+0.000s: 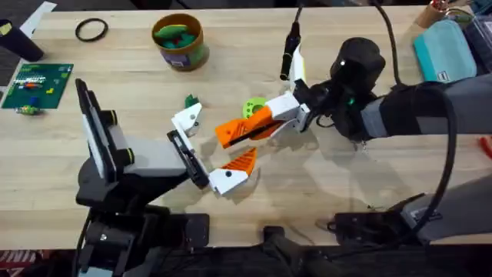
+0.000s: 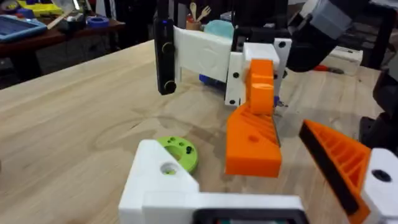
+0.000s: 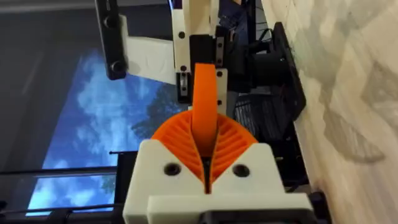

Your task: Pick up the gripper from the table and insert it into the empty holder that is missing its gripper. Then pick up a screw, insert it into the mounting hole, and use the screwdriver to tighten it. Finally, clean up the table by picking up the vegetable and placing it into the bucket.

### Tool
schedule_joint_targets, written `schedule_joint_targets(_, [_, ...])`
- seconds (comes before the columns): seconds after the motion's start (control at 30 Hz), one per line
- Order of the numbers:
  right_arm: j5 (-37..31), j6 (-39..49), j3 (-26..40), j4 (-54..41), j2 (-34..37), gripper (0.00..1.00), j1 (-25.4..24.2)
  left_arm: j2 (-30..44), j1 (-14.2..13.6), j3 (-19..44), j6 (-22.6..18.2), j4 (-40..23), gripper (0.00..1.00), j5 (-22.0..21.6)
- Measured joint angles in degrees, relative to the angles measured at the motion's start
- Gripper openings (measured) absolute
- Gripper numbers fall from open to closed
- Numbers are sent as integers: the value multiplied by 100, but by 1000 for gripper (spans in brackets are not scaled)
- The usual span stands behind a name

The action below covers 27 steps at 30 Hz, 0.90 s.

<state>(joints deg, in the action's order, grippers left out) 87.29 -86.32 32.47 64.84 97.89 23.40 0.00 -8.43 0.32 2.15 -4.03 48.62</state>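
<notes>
Two arms meet near the middle of the wooden table. At the far left corner lie a green circuit board and a black ring. The left gripper reaches in from the near left with its jaws apart: the farther finger is a bare white holder with an empty hole, while the nearer finger carries an orange ribbed pad. The bucket stands by the far edge, left of centre, with green pieces inside. The vegetable lies on the wood just beyond the holder. Between the left fingers and slightly right of them, the right gripper, coming in from the right, is clamped on the gripper, the orange wedge held flat between its ribbed pads with its tip just beside the holder; whether they touch cannot be told. A lime-green disc lies just behind it. The screwdriver shows blue behind the right gripper in the left wrist view. A teal case sits at the far right corner.
</notes>
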Motion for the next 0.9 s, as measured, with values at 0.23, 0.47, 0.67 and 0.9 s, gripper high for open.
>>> schedule_joint_targets(0.23, [0, 0, 54, -27, 0, 7, 0, 0, 0, 0, 0, 0, 983, 0])
schedule_joint_targets(0.47, [0, 22, 314, -160, 0, 7, 0, -1, 0, 0, 0, 0, 983, 0])
schedule_joint_targets(0.67, [0, 47, 345, -274, 0, 7, 0, -1, 0, 0, 0, -2, 983, 1])
schedule_joint_targets(0.9, [0, 126, 345, -278, 0, 7, 0, -1, 0, 0, 0, -7, 983, 88])
